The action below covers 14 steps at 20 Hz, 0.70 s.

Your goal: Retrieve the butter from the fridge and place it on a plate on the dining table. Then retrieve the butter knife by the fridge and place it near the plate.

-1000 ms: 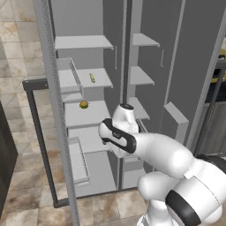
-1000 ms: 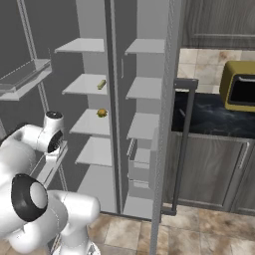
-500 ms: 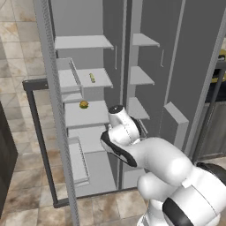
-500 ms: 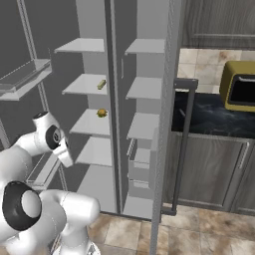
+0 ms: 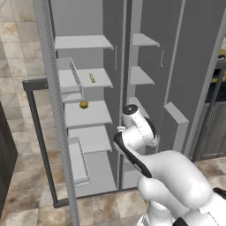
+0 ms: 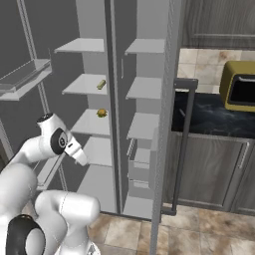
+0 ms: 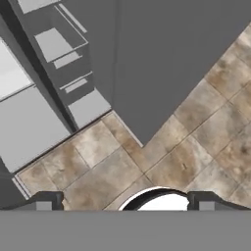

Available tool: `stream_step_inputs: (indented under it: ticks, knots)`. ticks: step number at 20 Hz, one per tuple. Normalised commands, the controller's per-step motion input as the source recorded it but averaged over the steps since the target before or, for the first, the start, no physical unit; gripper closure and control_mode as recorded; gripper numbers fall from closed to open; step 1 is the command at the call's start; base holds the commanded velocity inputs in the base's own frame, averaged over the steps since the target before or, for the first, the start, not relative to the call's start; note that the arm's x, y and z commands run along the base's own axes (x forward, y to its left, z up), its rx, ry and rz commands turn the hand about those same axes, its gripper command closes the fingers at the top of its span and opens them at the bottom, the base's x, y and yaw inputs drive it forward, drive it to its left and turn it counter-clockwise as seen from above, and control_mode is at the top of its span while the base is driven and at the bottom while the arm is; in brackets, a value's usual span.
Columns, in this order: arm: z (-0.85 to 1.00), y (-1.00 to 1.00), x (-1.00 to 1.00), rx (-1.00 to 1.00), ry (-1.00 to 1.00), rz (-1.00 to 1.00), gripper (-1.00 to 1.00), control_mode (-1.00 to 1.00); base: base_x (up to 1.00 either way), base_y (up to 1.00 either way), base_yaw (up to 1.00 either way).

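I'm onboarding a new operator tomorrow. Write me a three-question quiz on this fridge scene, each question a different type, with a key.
1. True or false: both doors of the fridge are open.
2. The butter lies: A) one shelf above the burger-like item; B) on the same shelf; C) on the floor.
3. Fill in: the gripper is ____, its camera looking at the tiled floor.

Key: 1 true; 2 A; 3 open.

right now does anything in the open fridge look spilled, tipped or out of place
Nothing stands out. The fridge stands open with level shelves; the butter lies on one shelf and a round burger-like item sits on the shelf below. No spills show.
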Motion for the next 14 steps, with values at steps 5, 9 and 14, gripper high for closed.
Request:
stream_step_inputs:
  ticks: [5,9,14]
  knots:
    - [0.34,-0.28,-0.43,-0.33,0.02,0.28,-1.00,-1.00,0.00,0.00,0.00]
    - [-0.03,-0.22,-0.34,-0.03,0.05,0.26,-1.00,-1.00,0.00,0.00,0.00]
    - [0.08,-0.11,-0.16,0.21,0.00,0.23,-1.00,-1.00,0.00,0.00,0.00]
